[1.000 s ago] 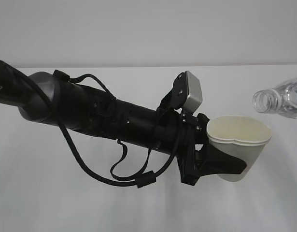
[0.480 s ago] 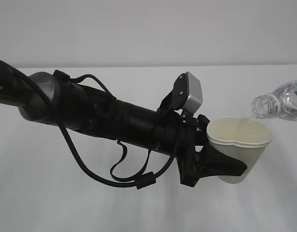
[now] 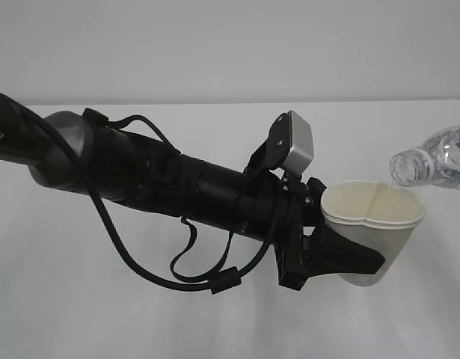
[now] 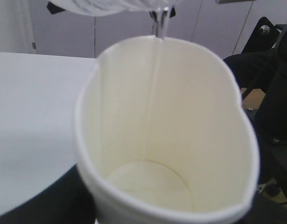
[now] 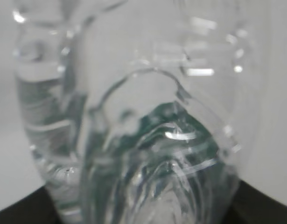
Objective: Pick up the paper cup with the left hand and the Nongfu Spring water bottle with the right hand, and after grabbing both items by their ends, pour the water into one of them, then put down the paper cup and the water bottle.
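The paper cup [image 3: 373, 224] is the anchor here: it hangs in the air above the white desk [image 3: 140, 314], mouth up and slightly squashed, its rolled rim pinched into a soft heart shape. The left claw [image 3: 342, 258] is clamped on the cup's lower body, one black finger [image 3: 353, 258] lying across the near side of the wall. Behind the cup, to its left in the exterior view, runs the thick black left arm [image 3: 177, 183], with looped cables and a grey wrist camera block [image 3: 297, 142] sitting just above and beside the cup's rim.

Above the cup's far-right rim, the open mouth of the Nongfu Spring water bottle [image 3: 435, 161] tips down toward it, the neck close over the rim but not touching. The bottle lies nearly on its side, the rest of it cut off by the picture's edge. In the left wrist view a thin stream of water [image 4: 161, 28] falls from the bottle's mouth onto the cup's inner back wall (the cream bottom looks barely wet, if at all).

The right wrist view is filled by the bottle's clear ribbed body, with a dark green tint showing through it. The right claw itself is not clearly seen; only dark corners show at the bottom, so its grip on the bottle cannot be told.
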You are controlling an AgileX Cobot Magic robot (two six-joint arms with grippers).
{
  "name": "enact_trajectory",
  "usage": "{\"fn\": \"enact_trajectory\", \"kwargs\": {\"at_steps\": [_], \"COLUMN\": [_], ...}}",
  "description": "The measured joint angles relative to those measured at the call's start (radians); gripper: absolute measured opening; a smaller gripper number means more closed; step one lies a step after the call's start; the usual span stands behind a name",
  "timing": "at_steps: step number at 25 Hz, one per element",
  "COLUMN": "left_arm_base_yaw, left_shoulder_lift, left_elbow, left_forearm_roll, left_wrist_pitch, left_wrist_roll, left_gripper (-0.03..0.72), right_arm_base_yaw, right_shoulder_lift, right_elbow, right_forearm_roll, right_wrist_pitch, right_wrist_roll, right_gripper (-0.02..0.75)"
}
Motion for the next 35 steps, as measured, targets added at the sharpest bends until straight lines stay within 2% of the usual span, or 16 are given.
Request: {"fn": "enact_trajectory", "kwargs": {"at_steps": [35], "left_arm_base_yaw": [0.000], "left_shoulder_lift": [0.000], "left_elbow": [0.000], "left_forearm_roll": [0.002], "left_wrist_pitch": [0.000], "left_wrist_roll": [-0.001], "left_gripper": [0.409], "right_arm_base_yaw": [0.000], "right_shoulder_lift": [0.000], "right_elbow": [0.000], "right_forearm_roll": [-0.026], "right_wrist_pitch": [-0.001], "right_wrist_roll": [-0.002], "right_gripper": [0.428]}}
